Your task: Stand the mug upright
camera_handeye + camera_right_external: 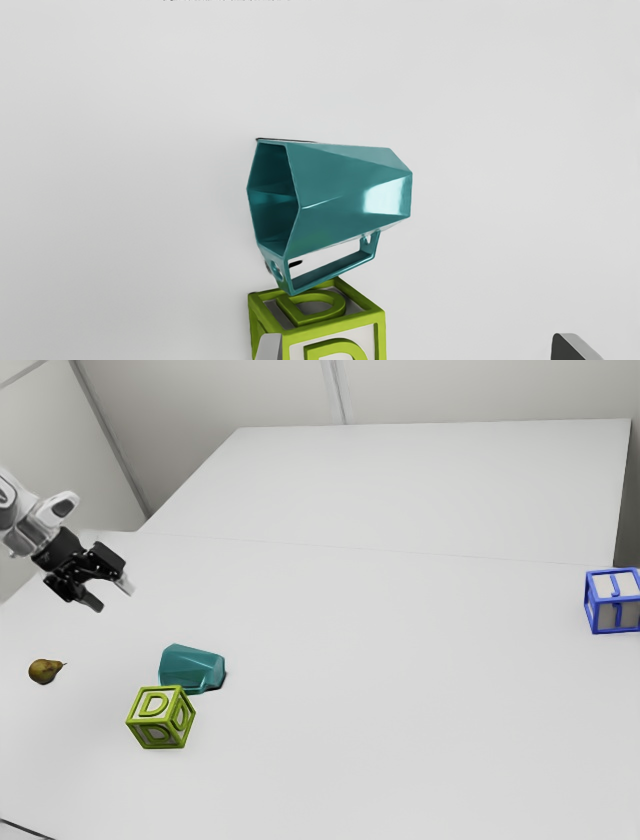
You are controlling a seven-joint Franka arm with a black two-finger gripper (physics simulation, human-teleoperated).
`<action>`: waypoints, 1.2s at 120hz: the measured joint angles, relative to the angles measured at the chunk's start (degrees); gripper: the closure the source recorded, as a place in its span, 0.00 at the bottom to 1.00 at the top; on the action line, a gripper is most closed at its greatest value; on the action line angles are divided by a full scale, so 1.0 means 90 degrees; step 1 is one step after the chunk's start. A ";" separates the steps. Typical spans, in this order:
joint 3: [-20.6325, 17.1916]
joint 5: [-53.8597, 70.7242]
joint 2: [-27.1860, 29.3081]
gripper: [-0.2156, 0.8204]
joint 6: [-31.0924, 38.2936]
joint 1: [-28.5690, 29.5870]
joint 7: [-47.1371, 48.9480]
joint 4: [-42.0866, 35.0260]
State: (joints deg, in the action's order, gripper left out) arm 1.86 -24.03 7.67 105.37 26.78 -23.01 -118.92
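In the exterior view my gripper point(112, 598) hangs at the left, above the table and apart from the mug. The teal mug point(190, 668) lies on its side, close beside a green letter block. From the wrist view, the mug point(345, 185) shows its open mouth and its handle, which is on the side facing the green block. Nothing is held between the widely parted fingertips of the gripper point(415, 345), which is open.
The green letter block point(161, 717) point(332, 320) stands right by the mug's handle side. A brown pear point(44, 671) rests at the exterior view's left, and a blue letter block point(613, 601) sits at its far right on the white table point(400, 660).
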 joint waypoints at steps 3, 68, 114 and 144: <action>0.0053 -0.0166 0.0002 0.23 0.0089 0.0018 -0.0133 -0.0118; 0.0694 -0.3194 -0.0064 0.23 0.0829 0.0437 -0.3106 -0.1579; 0.0730 -0.3469 -0.0390 0.23 0.0191 0.0594 -0.3598 -0.1603; 0.0741 -0.3489 -0.0784 0.23 -0.0251 0.0650 -0.3702 -0.1560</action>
State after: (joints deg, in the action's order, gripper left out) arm 8.52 -55.43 0.62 103.12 32.63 -56.32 -132.97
